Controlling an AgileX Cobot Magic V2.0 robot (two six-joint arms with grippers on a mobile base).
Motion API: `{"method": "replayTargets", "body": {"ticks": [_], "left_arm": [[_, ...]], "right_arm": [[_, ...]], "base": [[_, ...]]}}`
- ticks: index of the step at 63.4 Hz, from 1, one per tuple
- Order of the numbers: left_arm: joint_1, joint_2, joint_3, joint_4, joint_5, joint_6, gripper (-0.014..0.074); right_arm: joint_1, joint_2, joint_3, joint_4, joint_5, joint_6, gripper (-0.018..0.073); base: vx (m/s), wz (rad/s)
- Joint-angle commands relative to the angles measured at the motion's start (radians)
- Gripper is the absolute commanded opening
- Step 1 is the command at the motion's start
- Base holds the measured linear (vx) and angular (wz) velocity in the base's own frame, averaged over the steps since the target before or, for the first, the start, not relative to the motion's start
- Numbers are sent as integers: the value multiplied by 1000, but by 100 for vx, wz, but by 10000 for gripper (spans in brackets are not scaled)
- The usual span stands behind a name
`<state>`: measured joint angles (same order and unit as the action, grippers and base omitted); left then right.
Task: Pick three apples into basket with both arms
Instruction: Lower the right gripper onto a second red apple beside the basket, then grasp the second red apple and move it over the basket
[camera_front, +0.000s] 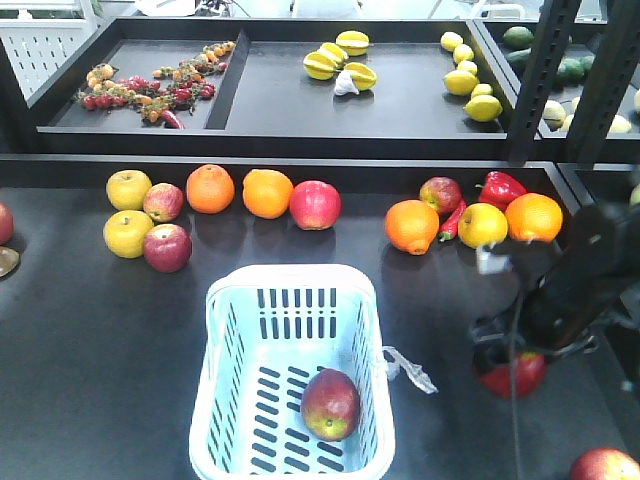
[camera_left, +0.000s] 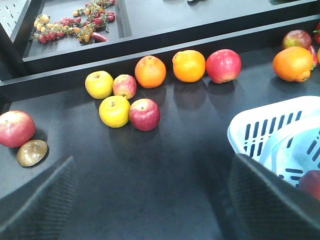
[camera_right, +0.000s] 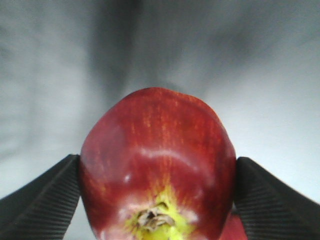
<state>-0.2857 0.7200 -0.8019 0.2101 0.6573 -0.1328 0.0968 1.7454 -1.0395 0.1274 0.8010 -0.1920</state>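
Note:
The pale blue-white basket (camera_front: 210, 400) stands at the front centre, and one dark red apple (camera_front: 330, 403) lies inside it. Right of the basket, my right gripper (camera_front: 512, 360) is shut on a second dark red apple (camera_front: 518, 374); in the right wrist view both black fingers (camera_right: 45, 205) press the sides of this apple (camera_right: 157, 150). A third red apple (camera_front: 603, 465) lies at the front right corner. My left gripper (camera_left: 154, 165) hangs open over bare table, left of the basket (camera_left: 270, 125), with nothing between its fingers (camera_left: 45, 200).
A row of fruit lies behind the basket: yellow apples (camera_front: 128, 189), a dark red apple (camera_front: 167, 247), oranges (camera_front: 210, 188), a pinkish-red apple (camera_front: 315, 204) and a red pepper (camera_front: 502, 187). Raised trays (camera_front: 240, 120) and black posts (camera_front: 540, 80) stand at the back.

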Motion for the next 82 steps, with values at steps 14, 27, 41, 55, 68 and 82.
{"method": "replayTargets", "body": {"ticks": [14, 27, 41, 55, 68, 82], "left_arm": [[-1, -1, -21, 9, -62, -10, 593], [-1, -1, -21, 9, -62, -10, 593], [-1, -1, -21, 9, -62, -10, 593], [-1, -1, -21, 9, -62, -10, 593], [-1, -1, -21, 9, -62, -10, 593], [-1, -1, -21, 9, -62, -10, 593]], "right_arm": [[77, -302, -20, 38, 80, -16, 305], [314, -405, -20, 38, 91, 28, 305], [547, -413, -20, 37, -43, 76, 305], [669, -319, -20, 39, -232, 76, 331], [696, -228, -20, 81, -282, 75, 490], [696, -208, -20, 83, -305, 78, 647]], "base": [[0, 0], [0, 0], [0, 0], [0, 0], [0, 0], [0, 0]]}}
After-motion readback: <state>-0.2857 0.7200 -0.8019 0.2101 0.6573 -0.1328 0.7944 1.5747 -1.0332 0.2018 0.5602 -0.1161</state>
